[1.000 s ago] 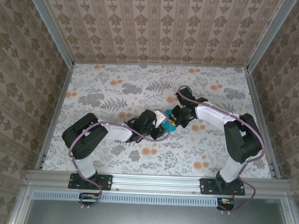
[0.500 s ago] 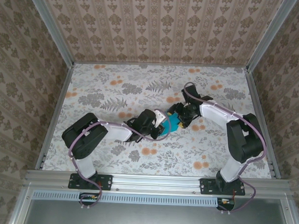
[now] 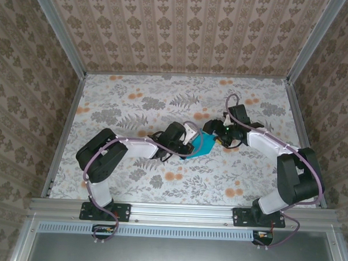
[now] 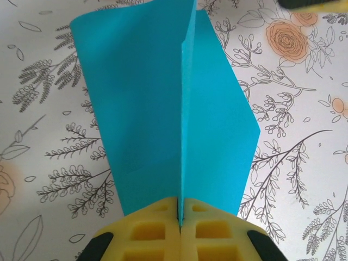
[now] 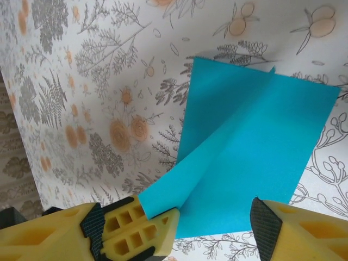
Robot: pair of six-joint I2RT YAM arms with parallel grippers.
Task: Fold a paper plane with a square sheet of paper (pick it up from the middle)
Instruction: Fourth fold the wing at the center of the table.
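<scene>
Floral table | I judge the paper light, limp, easily crumpled; best taken at its centre fold | my left gripper pinches that fold | right gripper stands wide.

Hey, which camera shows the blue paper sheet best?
Right wrist: the square sheet of paper shows nearly whole, its raised fold plain. Left wrist shows it close, top cropped, the left gripper pinching the fold. Top external shows a small teal patch.

White-shelled, black-jointed left arm and right arm, purple cables (in loose loops), yellow grid-moulded fingers.
</scene>
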